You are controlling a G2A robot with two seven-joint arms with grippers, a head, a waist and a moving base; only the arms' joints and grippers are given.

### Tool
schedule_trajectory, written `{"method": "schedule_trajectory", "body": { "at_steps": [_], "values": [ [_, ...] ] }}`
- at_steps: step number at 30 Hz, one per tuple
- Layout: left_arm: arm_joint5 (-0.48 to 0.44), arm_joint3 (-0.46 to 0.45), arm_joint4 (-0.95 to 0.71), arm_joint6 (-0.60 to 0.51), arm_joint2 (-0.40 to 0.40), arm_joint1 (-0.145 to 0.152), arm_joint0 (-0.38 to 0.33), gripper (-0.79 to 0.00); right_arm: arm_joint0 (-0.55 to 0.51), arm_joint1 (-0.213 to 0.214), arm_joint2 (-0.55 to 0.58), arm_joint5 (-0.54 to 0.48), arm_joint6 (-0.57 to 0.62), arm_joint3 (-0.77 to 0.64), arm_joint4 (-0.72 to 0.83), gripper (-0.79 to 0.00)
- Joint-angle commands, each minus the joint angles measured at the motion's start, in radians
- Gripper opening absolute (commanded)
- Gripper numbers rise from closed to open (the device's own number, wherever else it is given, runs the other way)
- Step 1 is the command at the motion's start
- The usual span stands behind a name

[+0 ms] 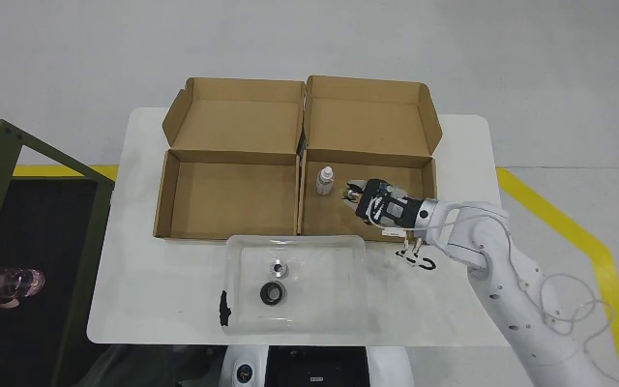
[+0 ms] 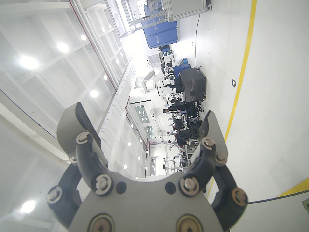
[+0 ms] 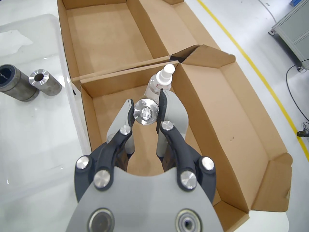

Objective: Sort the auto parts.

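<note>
**Right gripper pinching part over right box**

Nearest me, the tray holds a dark bushing and a steel sleeve. Past it I see the jaws clamped on that shiny part above the box floor, bottle just beyond. Left box alongside. Left gripper jaws spread wide.

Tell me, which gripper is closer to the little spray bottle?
Right. The right gripper, shut on a shiny metal part, hangs beside the spray bottle over the same cardboard box. The left gripper, open, points off into the room.
</note>
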Motion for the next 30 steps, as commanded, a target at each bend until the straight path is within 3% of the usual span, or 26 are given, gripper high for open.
{"method": "schedule_trajectory", "body": {
  "at_steps": [1, 16, 27, 28, 30],
  "values": [
    [0.000, 0.000, 0.000, 0.000, 0.000, 0.000, 0.000, 0.000, 0.028, -0.003, -0.018, -0.010, 0.036, 0.026, 0.014, -0.785],
    [0.000, 0.000, 0.000, 0.000, 0.000, 0.000, 0.000, 0.000, 0.249, -0.042, -0.158, -0.036, 0.189, 0.280, 0.071, -0.785],
    [0.000, 0.000, 0.000, 0.000, 0.000, 0.000, 0.000, 0.000, 0.348, -0.077, -0.254, -0.036, 0.192, 0.425, 0.089, -0.785],
    [0.000, 0.000, 0.000, 0.000, 0.000, 0.000, 0.000, 0.000, 0.353, -0.080, -0.260, -0.033, 0.189, 0.431, 0.088, -0.763],
    [0.000, 0.000, 0.000, 0.000, 0.000, 0.000, 0.000, 0.000, 0.364, -0.085, -0.274, -0.029, 0.190, 0.441, 0.079, -0.613]
  ]
}}
